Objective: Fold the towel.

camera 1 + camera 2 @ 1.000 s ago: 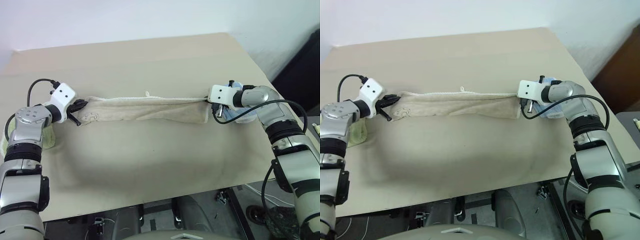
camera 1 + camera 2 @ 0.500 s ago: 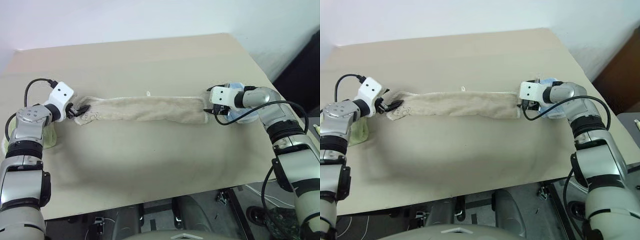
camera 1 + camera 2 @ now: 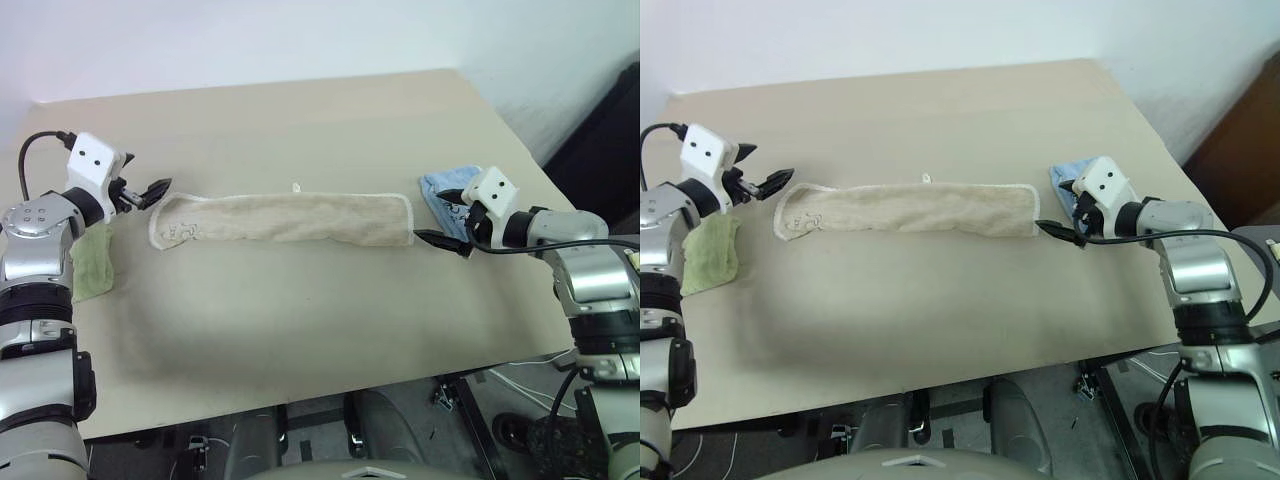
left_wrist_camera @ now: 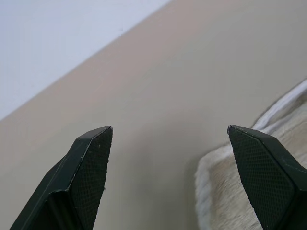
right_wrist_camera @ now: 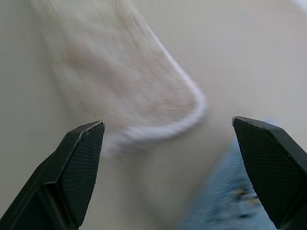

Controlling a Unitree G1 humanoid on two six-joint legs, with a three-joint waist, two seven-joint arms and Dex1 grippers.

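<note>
One lengthwise fold done: towel point(image 3: 285, 217) lies as long narrow strip on table point(image 3: 300, 320). Left gripper point(image 3: 140, 191), right gripper point(image 3: 448, 231) both spread, empty, off its ends. Crosswise folds remain.

The long beige terry-cloth towel point(image 3: 285, 217) looks soft and nappy, with a rough looped pile and a smoother white corded edging around it. It lies on the flat beige desk point(image 3: 300, 310), whose top is matt and smooth, without shine or grain. At nine o'clock from the towel, the small light green folded towel point(image 3: 92, 262) shows the same fuzzy cloth texture; at three o'clock, the light blue folded towel point(image 3: 447, 188) is likewise soft cloth. The left hand point(image 3: 142, 193) and right hand point(image 3: 448, 220) have matt black fingers point(image 4: 91, 163) of hard plastic, their inner pads finely cross-hatched, and glossy white plastic housings behind them.
</note>
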